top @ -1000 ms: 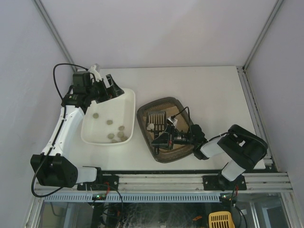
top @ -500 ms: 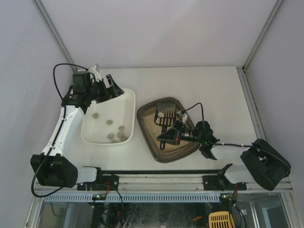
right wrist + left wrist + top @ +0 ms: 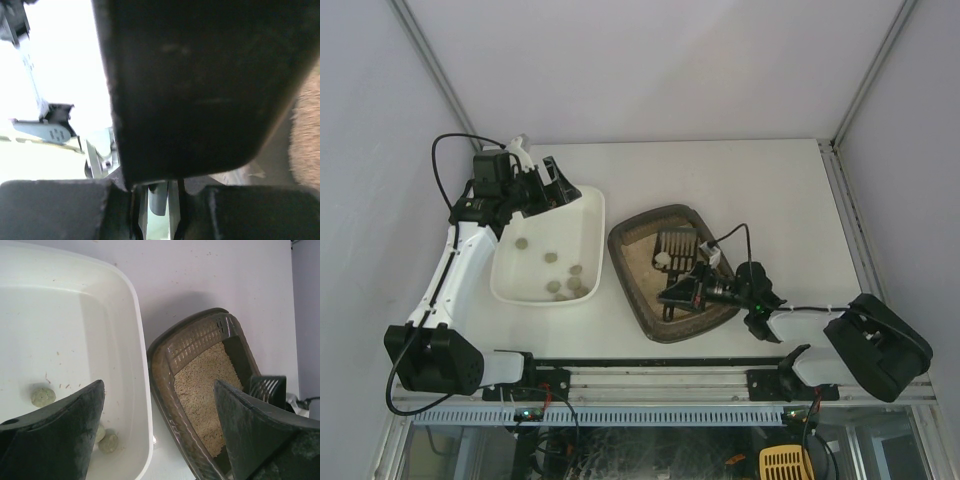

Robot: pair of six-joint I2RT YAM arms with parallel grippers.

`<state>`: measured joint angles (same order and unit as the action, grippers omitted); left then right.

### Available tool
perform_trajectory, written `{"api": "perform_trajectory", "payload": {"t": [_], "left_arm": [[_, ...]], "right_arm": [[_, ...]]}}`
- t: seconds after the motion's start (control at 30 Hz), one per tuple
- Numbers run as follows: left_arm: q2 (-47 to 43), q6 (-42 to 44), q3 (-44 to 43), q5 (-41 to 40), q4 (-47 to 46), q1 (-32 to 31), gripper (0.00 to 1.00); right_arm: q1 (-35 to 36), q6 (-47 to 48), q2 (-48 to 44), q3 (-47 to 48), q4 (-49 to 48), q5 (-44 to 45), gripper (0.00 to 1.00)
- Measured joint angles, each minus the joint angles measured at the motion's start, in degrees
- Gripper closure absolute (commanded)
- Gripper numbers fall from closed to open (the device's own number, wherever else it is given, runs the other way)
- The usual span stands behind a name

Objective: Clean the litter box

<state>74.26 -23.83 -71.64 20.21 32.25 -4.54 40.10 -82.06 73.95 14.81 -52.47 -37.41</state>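
Top external view: two arms, two trays, one scoop. The single dark grey-brown litter box (image 3: 628, 285) sits right of centre on the white worktop (image 3: 760, 190), at an angle. One white tray (image 3: 596, 235) lies close beside it on the left. The tray holds at least five greyish lumps (image 3: 551, 257); a tighter count is not possible from here. The right hand (image 3: 675, 293) is above the litter box, clamped on the handle of the black slotted scoop (image 3: 676, 243). A pale lump rests at the scoop's near edge. The left hand (image 3: 555, 185) hangs over the far corner of the white tray.

The left wrist view adds what the overhead one lacks. The beige litter (image 3: 207, 385) is grainy, and a perforated panel lines the box's far wall. The left hand's two fingers (image 3: 60, 435) are spread wide with nothing between them. Only three lumps show here.

The right wrist view is almost filled by the scoop's dark back rising from between the closed fingers. A strip of litter shows at its right edge.
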Motion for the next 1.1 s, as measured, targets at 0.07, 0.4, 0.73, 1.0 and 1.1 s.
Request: {"api": "perform_trajectory", "payload": {"t": [0.07,0.4,0.73,1.0,1.1], "left_arm": [[0.0,0.0,0.0,0.0,0.0,0.0,0.07],[0.0,0.0,0.0,0.0,0.0,0.0,0.07],[0.0,0.0,0.0,-0.1,0.0,0.0,0.06],[0.0,0.5,0.0,-1.8,0.4,0.0,0.06],[0.0,0.5,0.0,-2.1,0.5,0.0,0.06]], "right_arm": [[-2.8,-1.5,0.8,-2.1,-3.4,0.4,1.00],[0.6,-1.0,2.4,1.2,-2.6,0.7,1.00],[-0.2,1.8,0.5,4.0,3.8,1.3,1.00],[3.9,4.7,1.6,9.6,5.5,0.6,1.00],[1.6,3.2,3.4,6.9,2.1,1.3,1.00]]}}
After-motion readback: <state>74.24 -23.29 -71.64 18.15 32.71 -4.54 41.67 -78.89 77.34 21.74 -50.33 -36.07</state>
